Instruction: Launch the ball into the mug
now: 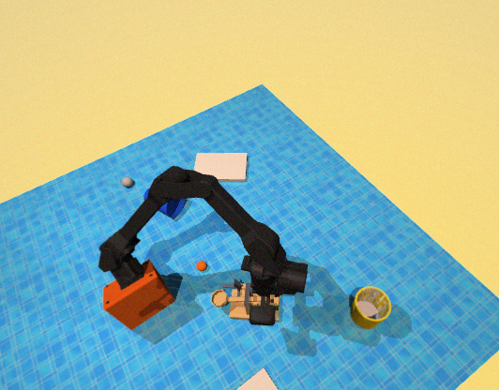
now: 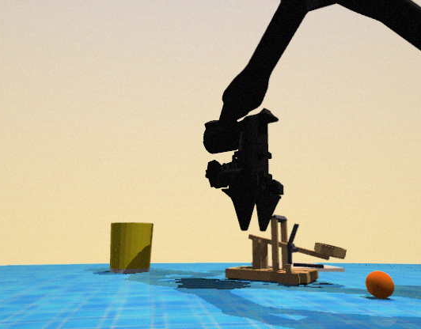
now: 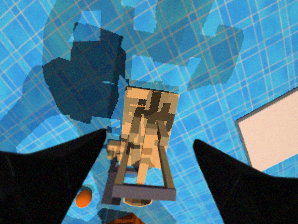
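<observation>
The wooden catapult [image 1: 239, 304] [image 2: 272, 274] [image 3: 150, 115] stands on the blue mat, with its arm and empty cup [image 1: 219, 297] [image 2: 330, 250] pointing away from the yellow mug [image 1: 365, 322] [image 2: 131, 247]. The mug stands upright some way beyond the catapult's other end. The orange ball [image 1: 202, 265] [image 2: 380, 284] [image 3: 83, 197] lies on the mat near the cup end, apart from the catapult. My gripper [image 1: 263, 315] [image 2: 254, 228] [image 3: 151, 138] is open and empty. It points down just above the catapult's upright frame, with a finger on either side in the wrist view.
The arm's orange base block [image 1: 137, 295] stands left of the catapult. A white flat tile [image 1: 221, 166] lies at the back, another white tile [image 1: 258, 381] [image 3: 270, 130] near the front edge. A small grey ball [image 1: 127, 182] and a blue object [image 1: 174, 209] lie behind the arm.
</observation>
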Available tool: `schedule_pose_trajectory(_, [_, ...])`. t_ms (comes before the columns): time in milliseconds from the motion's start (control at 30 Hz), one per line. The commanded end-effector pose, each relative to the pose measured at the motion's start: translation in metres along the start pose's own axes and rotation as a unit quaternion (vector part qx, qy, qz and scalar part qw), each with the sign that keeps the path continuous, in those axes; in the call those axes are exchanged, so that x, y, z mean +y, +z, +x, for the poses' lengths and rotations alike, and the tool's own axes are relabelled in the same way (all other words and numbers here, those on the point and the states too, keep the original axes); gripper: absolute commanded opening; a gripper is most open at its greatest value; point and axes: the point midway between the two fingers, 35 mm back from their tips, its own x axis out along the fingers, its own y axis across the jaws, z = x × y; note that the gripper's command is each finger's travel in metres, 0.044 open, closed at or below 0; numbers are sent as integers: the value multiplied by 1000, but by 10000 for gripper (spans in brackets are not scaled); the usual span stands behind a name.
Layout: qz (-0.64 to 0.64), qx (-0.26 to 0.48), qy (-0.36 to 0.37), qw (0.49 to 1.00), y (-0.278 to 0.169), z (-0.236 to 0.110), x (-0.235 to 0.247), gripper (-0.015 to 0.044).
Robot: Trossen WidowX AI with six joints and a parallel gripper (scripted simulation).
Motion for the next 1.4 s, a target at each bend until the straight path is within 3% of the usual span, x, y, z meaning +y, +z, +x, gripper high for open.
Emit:
schedule_pose_trajectory(0, [4,4,4,1000,-2,10,0,440])
schedule_pose_trajectory(1000, [4,4,5,1000,-3,52,1,440])
schedule_pose_trajectory(1367, [-1,3,1,1000,-1,48,2,151])
